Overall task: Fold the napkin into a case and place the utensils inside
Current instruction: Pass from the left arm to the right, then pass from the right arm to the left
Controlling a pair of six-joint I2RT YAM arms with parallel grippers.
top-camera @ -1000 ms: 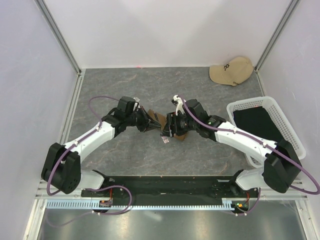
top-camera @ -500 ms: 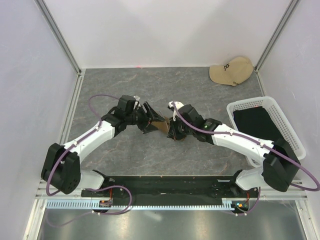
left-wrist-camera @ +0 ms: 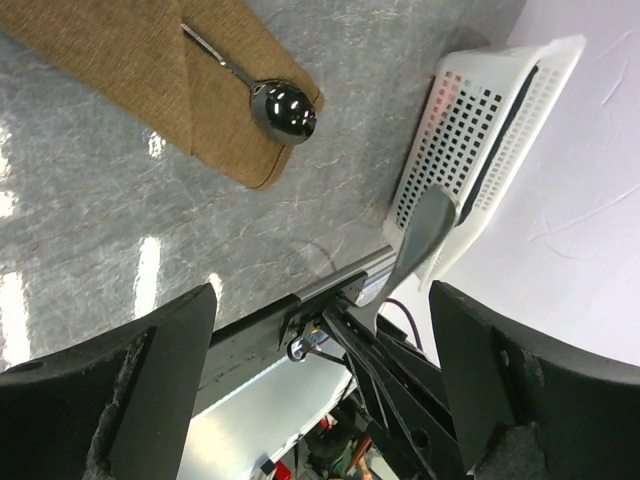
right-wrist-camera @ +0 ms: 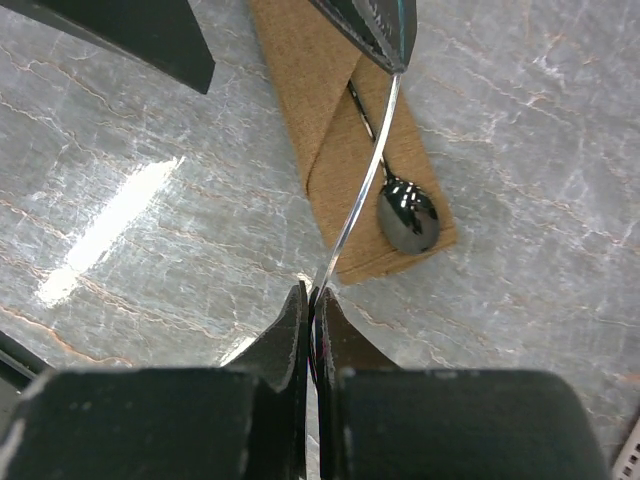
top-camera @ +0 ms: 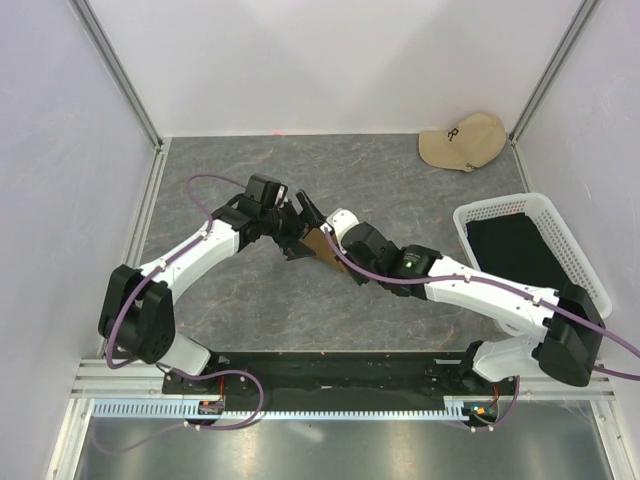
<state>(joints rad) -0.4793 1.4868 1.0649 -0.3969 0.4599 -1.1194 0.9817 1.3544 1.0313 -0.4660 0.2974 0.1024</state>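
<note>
Left pincer (left-wrist-camera: 330, 385) opened above marbled tabletop (top-camera: 230, 170) (white walls (top-camera: 330, 60)).

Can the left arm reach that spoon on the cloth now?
Probably yes: the open left tool is well above the spoon, its bowl uncovered, though the right tool holds a utensil close by.

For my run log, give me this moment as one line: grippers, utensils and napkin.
left gripper: open, holding nothing | right gripper: shut on slim silver utensil | spoon: on napkin case, handle in the fold, bowl exposed
</note>
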